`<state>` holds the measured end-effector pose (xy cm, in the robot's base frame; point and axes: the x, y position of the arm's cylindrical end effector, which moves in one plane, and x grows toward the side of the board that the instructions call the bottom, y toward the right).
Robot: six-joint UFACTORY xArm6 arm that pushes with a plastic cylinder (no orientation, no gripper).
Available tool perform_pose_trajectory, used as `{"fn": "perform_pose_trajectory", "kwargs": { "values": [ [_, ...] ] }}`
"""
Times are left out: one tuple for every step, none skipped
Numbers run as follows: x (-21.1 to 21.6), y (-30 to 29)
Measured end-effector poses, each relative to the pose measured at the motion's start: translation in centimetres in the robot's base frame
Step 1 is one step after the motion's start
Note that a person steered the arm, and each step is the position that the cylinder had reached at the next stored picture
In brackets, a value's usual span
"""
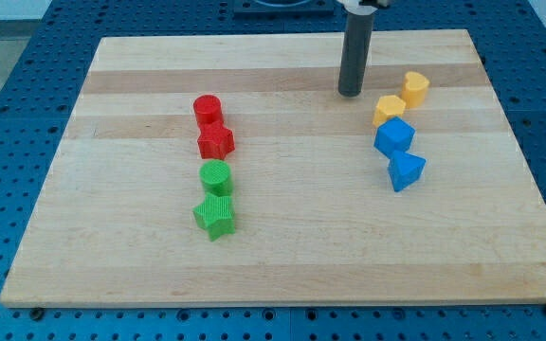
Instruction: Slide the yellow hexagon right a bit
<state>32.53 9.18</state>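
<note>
Tool is a bare rod with no jaws; my tip [350, 94] rests on the counter [282, 256], just left of the yellow blocks, touching none. Yellow hexagon [416, 87] sits near the view's top right, beside another yellow block [389, 109]. Below lie two blue blocks [394, 137]; red and green pairs stand well left.
</note>
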Motion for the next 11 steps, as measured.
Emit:
{"fn": "perform_pose_trajectory", "kwargs": {
  "values": [
    [3.1, 0.0],
    [3.1, 0.0],
    [4.5, 0.0],
    [4.6, 0.0],
    [4.6, 1.1],
    [4.6, 3.3],
    [4.6, 4.2],
    [4.6, 5.5],
    [4.6, 5.5],
    [4.6, 5.2],
    [4.6, 2.8]
  ]
}}
